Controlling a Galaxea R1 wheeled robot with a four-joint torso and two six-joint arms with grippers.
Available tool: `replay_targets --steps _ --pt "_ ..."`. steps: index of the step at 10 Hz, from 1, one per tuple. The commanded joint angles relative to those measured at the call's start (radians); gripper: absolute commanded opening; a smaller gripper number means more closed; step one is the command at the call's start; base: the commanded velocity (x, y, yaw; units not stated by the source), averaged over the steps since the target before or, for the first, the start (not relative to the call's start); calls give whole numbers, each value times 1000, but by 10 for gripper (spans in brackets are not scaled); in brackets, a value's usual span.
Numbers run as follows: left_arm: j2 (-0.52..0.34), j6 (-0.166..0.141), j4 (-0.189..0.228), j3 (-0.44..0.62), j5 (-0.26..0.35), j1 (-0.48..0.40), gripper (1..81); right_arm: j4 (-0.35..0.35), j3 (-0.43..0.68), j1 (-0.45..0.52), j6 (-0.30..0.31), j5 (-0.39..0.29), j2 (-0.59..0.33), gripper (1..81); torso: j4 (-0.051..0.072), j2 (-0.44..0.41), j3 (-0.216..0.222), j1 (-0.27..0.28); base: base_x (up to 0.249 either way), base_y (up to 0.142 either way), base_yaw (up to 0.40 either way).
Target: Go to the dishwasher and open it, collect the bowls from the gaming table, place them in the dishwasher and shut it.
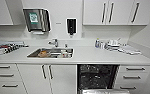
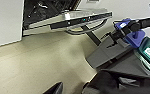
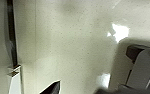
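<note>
The dishwasher sits under the counter, right of the sink and left of a stack of white drawers. Its door is lowered toward the robot; the dark inside with its racks is exposed. In the left wrist view the door hangs partly down over the pale floor, with the bar handle under its outer edge. Whether the door is fully lowered cannot be told.

Step in hand, as a judgement: the opening step is done or nearly done. The bowls have not been collected. The gaming table is somewhere outside what the cameras take in.

Grippers: the state of the fingers of either gripper cannot be told. Dark robot parts sit at the near edge of both wrist views, but they do not settle whether the fingers are spread or closed. Nothing visible is being held.

The counter carries small bottles and clutter on the right and a rack of items on the left. The sink holds some dishes. A towel dispenser and a soap dispenser are fixed to the far wall.

Next move, as a judgement: the robot must clear the lowered door, which juts into its path. Both arms must be drawn well away from the door edge and handle before the base turns away.
</note>
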Motion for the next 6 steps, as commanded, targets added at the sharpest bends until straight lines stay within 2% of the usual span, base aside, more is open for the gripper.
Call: replay_targets --steps 1,2,4,5,6 --pt "-24 4 -13 -1 18 -78 811 -2 63 145 -45 -13 -79 811 0 0 0 0 0 0 0" --pt "-16 3 -18 -28 12 -54 811 -30 94 151 -111 25 -106 811 0 0 0 0 0 0 0" --pt "1 3 -16 -119 -26 41 811 -107 158 149 -292 58 -159 811 0 0 0 0 0 0 0" --pt "16 6 -11 -174 -63 104 811 -144 192 133 -437 67 -181 811 0 0 0 0 0 0 0" --pt "39 11 -10 -237 -125 173 811 -144 210 109 -569 73 -194 811 0 0 0 0 0 0 0"
